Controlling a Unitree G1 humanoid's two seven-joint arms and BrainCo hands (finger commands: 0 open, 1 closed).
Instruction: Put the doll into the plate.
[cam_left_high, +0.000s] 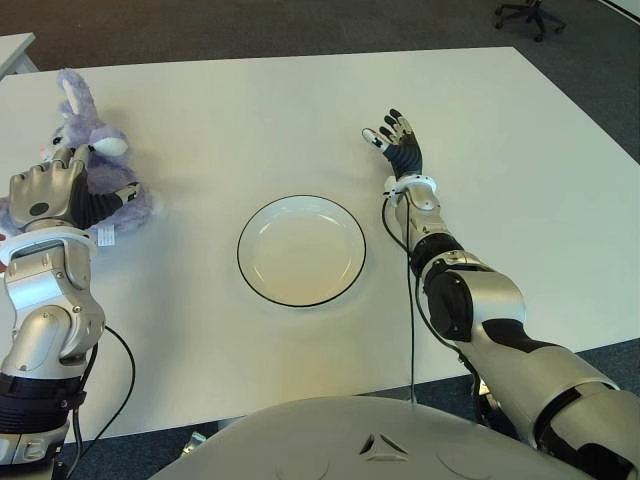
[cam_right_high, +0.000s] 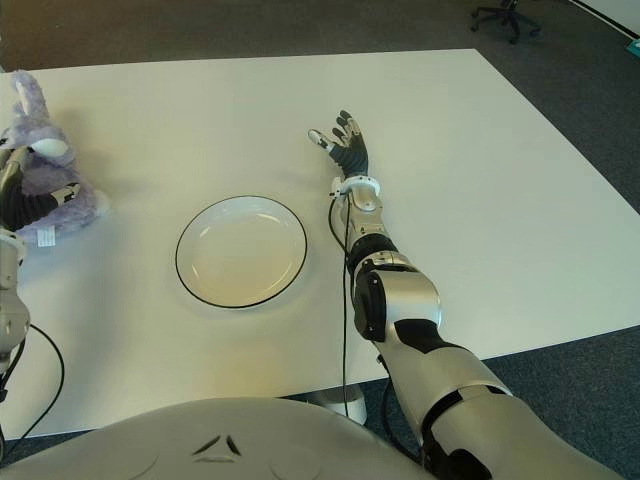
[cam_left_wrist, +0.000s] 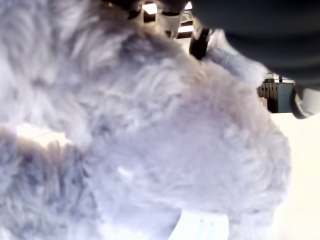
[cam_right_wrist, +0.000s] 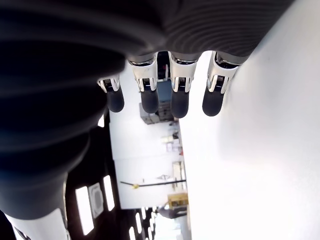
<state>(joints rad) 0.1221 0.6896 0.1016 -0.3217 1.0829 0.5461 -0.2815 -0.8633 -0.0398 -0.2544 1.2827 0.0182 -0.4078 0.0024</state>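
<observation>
Lilac plush rabbit doll (cam_left_high: 100, 165), not yet gripped by the left hand (cam_left_high: 50, 190) at ten o'clock; white black-rimmed plate (cam_left_high: 301, 250) unfilled; right hand (cam_left_high: 398, 140) spread, empty. Transfer remains.

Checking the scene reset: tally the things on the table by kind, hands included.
Plush bunny doll: 1, purple, at the table's left, left hand still open at it
White plate: 1, black-rimmed, empty, mid-table
Robot hands: 2, the right hand open, right of the plate
Total: 4
</observation>
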